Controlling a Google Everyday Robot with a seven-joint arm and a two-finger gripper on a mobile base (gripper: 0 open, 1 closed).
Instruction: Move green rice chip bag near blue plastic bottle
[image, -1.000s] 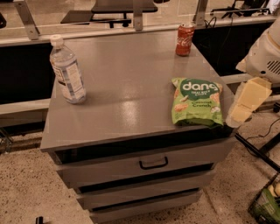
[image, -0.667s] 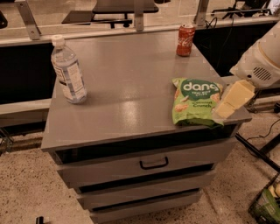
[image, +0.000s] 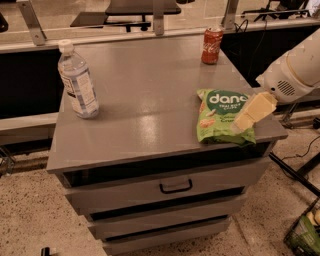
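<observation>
Now gripper (image: 241, 125) further in vs earlier, over R edge of green rice chip bag (image: 219, 111); open/shut unclear.

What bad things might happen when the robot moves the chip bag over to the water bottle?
The green rice chip bag lies at the front right edge of the cabinet top, with the tool at its right side; a clumsy nudge might knock it off. The blue plastic bottle stands upright, so a bag pushed into it might tip it.
</observation>
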